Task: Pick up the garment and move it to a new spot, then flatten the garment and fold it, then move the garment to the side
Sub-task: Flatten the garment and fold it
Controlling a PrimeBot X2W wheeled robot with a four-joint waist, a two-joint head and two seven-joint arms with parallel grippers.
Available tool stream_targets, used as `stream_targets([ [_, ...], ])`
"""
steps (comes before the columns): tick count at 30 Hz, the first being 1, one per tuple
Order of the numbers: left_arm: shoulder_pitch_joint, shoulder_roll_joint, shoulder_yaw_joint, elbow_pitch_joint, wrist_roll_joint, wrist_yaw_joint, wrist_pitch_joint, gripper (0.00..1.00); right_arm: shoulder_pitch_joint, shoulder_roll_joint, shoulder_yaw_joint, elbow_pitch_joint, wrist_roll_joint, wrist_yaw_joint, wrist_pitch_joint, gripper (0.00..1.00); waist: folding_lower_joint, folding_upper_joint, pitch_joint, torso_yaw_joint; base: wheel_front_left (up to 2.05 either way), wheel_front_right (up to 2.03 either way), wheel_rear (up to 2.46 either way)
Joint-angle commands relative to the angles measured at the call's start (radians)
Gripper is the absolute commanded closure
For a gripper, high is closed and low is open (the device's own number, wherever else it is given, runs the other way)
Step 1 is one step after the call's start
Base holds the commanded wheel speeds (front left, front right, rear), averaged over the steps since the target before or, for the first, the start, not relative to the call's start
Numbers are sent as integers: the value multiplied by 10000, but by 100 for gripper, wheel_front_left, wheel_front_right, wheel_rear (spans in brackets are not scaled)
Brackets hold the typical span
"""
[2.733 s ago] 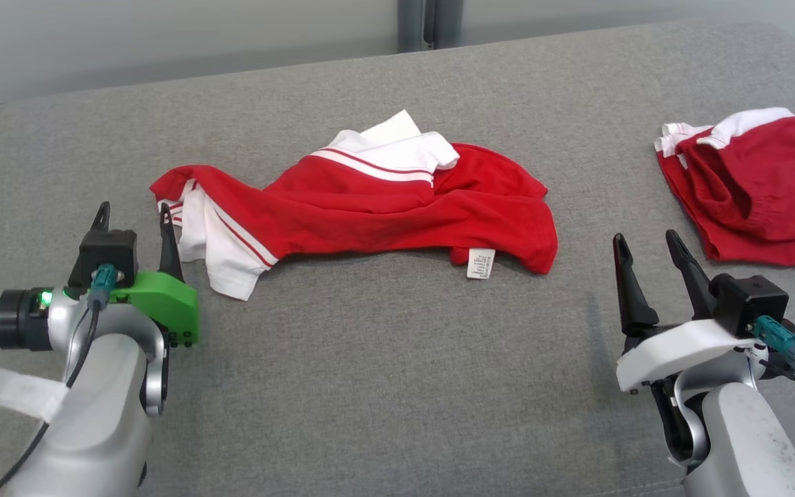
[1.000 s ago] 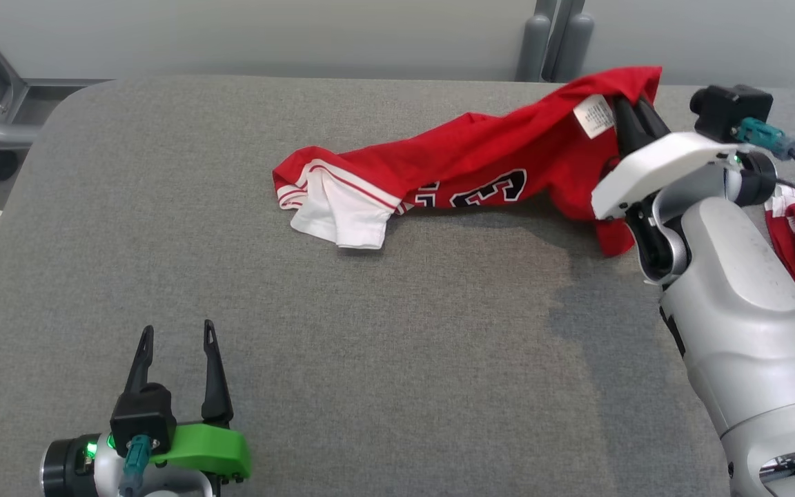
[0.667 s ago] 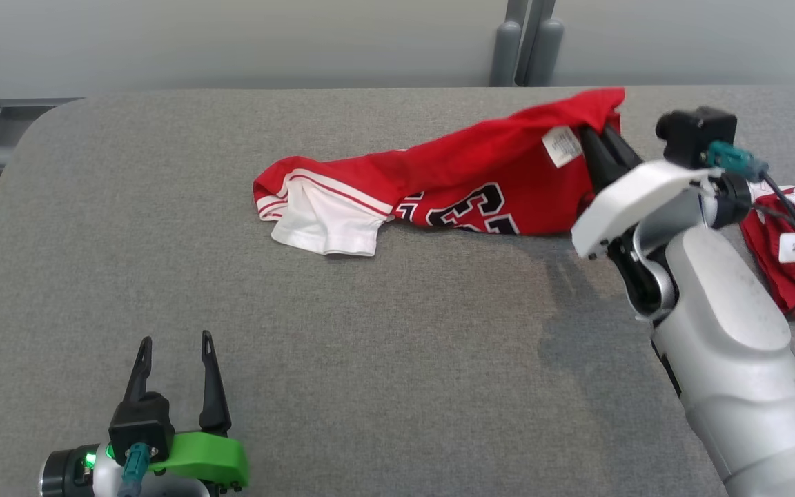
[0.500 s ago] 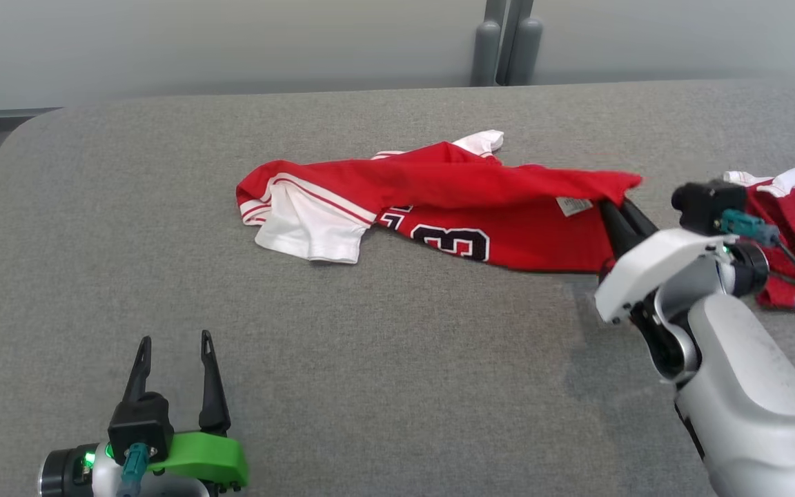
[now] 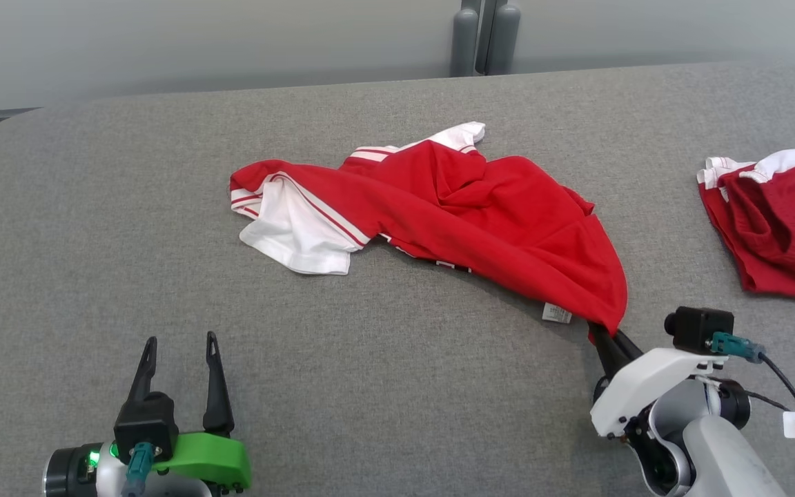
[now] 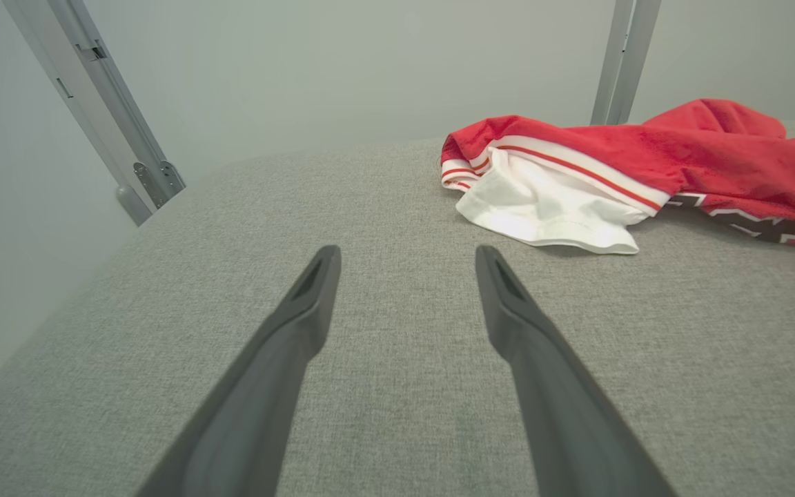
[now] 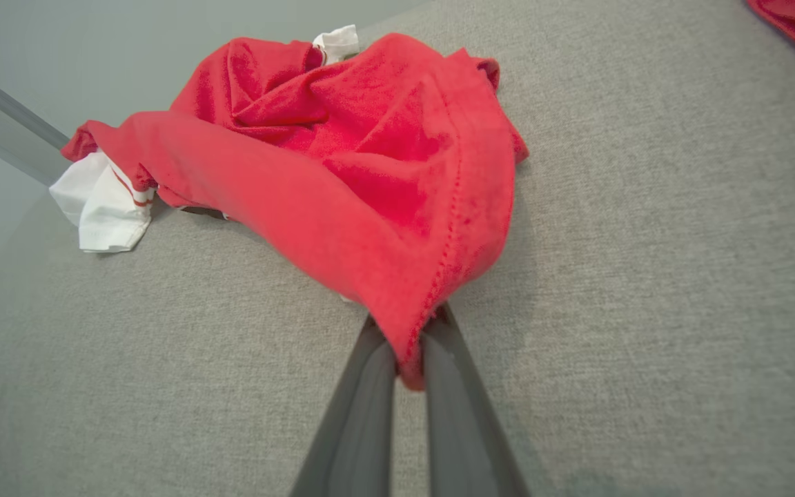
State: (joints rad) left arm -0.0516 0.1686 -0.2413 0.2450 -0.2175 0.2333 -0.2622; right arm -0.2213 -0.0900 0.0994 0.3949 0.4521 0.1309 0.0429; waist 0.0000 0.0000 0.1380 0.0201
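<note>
The right gripper (image 5: 603,333) is clamped shut on a corner of the red jersey (image 5: 480,214). Its fingertips are buried in the cloth in the head view. The right wrist view shows the stitched hem (image 7: 449,262) pinched between the two dark fingers (image 7: 363,407), with a small tab of fabric poking out below the pinch.

From that corner the jersey spreads away in a rumpled, soft-knit heap on the grey woven tabletop (image 5: 384,400). A white label (image 5: 556,313) hangs under the jersey's edge just beside the pinched corner, its print too small to read.

Black-and-white lettering (image 6: 770,228) is mostly tucked under the jersey. The left wrist view shows a strip of it, unreadable, and the head view barely a sliver.

At the jersey's left end lies a white sleeve (image 5: 294,238) with thin red stripes. The left gripper (image 5: 180,339) rests well apart from the jersey, on its near left, fingers spread wide and empty.

To the jersey's right, apart from it, lies a second red garment (image 5: 777,221) with white trim, cut off by the frame's edge.
</note>
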Motion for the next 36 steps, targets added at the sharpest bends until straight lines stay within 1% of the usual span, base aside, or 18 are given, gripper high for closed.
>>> stream_targets([
  [1, -87, 10, 38, 26, 86, -17, -33, 0, 189, 22, 20, -5, 34, -4, -4, 100, 0, 0, -15, -17, 0, 0, 0],
  [4, 18, 47, 68, 78, 105, -49, -34, 0, 403, 172, 75, 201, -142, -4, -226, 100, 0, 0, -61, -108, 0, 0, 0],
  [6, 41, 45, 53, 115, 110, -68, -34, 0, 454, 218, 130, 353, -186, -4, -310, 30, 0, 0, -91, -172, 0, 0, 0],
  [7, 44, 44, 37, 133, 116, -78, -34, 0, 462, 228, 153, 413, -239, -4, -353, 0, 0, 0, -101, -205, 0, 0, 0],
  [15, 94, -7, -9, 222, 112, -123, -34, 0, 637, 188, -20, 560, -399, -4, -662, 0, 0, 0, -180, -545, 0, 0, 0],
  [19, 93, -35, -21, 246, 94, -156, -34, 0, 895, 94, -275, 340, -426, -4, -699, 0, 0, 0, -183, -729, 0, 0, 0],
  [23, 87, -33, -24, 316, 24, -213, -34, 0, 1123, -43, -799, -86, -479, -4, -718, 0, 0, 0, -158, -942, 0, 0, 0],
  [26, -239, 49, -35, 473, -48, -367, -25, 0, 1137, -70, -1210, -519, -640, -4, -728, 0, 0, 0, -79, -1098, 0, 0, 0],
  [29, -706, 130, 2, 751, -184, -576, 138, 0, 1011, -12, -1402, -993, -717, -4, -689, 0, 0, 0, 50, -1237, 0, 0, 0],
  [36, -2295, 242, 324, 2022, -926, -1256, 824, 0, 719, 150, -1128, -1827, -738, -4, -526, 0, 0, 0, 500, -1642, 0, 0, 0],
])
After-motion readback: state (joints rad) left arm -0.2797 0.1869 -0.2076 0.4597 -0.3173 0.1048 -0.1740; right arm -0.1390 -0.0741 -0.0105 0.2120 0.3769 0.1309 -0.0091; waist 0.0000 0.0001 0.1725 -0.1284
